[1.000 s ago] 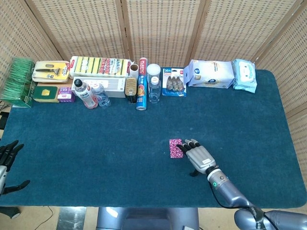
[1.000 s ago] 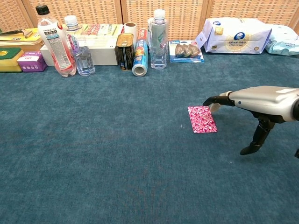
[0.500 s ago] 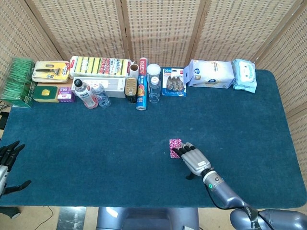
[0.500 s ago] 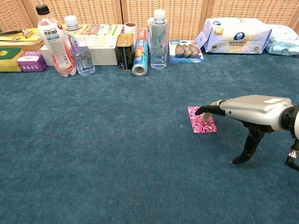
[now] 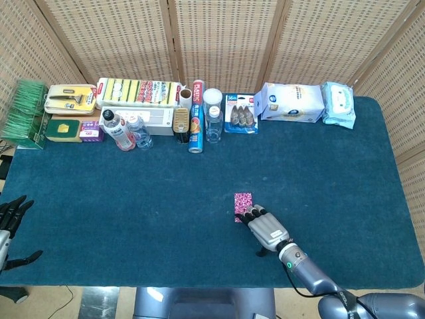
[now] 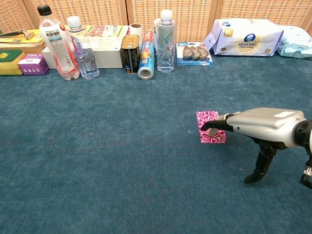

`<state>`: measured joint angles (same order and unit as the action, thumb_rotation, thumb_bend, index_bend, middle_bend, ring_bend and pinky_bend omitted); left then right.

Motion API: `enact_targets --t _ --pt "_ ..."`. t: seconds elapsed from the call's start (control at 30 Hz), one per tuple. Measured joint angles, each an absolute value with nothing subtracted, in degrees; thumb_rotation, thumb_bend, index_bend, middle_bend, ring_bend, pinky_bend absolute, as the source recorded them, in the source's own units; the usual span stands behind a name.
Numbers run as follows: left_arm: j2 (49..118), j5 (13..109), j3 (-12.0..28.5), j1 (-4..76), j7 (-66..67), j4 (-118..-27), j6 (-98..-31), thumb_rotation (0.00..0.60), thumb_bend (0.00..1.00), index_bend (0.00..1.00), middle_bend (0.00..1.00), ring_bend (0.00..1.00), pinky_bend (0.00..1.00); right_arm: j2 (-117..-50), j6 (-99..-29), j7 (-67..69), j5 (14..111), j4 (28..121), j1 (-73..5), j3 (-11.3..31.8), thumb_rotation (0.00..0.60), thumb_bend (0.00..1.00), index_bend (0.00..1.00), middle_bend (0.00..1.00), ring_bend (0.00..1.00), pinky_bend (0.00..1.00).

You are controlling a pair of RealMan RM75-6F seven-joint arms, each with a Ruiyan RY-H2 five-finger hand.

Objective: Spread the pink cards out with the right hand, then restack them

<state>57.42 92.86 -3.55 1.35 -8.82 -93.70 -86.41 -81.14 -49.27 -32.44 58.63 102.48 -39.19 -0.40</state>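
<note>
The pink patterned cards (image 5: 243,202) (image 6: 208,122) lie as a stack starting to spread toward the near side on the blue cloth, right of centre. My right hand (image 5: 264,227) (image 6: 253,123) lies flat, palm down, its dark fingertips (image 6: 210,126) resting on the near half of the stack and hiding that part. It grips nothing, and the thumb (image 6: 259,168) points down to the cloth beside it. My left hand (image 5: 9,216) hangs at the table's near left corner with fingers spread, far from the cards; the chest view does not show it.
Along the far edge stand bottles (image 6: 56,43), a can (image 6: 130,54), a blue tube (image 6: 146,61), a clear bottle (image 6: 165,41), a blister pack (image 6: 194,53), wipe packs (image 6: 246,36) and boxes (image 5: 138,92). The blue cloth (image 5: 133,199) covers the table.
My right hand has slid toward the near-left, drawing back along the table; its fingertips moved from the stack's far right corner onto the near half. The top cards have begun to slide nearer, off the rest. The left hand is still.
</note>
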Motion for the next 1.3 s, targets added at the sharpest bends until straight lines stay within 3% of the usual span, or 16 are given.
enact_targets --t 0.67,0.97,1.3 --pt "57.6 93.1 -3.7 1.2 -8.8 -93.8 -86.8 0.600 0.05 0.00 0.00 0.00 0.00 -77.6 -52.6 -39.4 59.4 112.6 -39.5 -6.5 0.600 0.00 0.06 0.16 0.03 0.01" --pt "57.5 93.2 -3.7 1.2 -9.1 -93.7 -86.9 0.600 0.05 0.00 0.00 0.00 0.00 -77.1 -53.9 -38.8 59.9 113.7 -40.9 -3.8 0.600 0.00 0.07 0.16 0.03 0.01" --pt "57.5 93.0 -3.7 1.3 -9.6 -93.6 -86.7 0.600 0.05 0.00 0.00 0.00 0.00 -80.0 -52.0 -36.9 55.2 107.4 -42.8 -1.8 0.600 0.00 0.08 0.16 0.04 0.01"
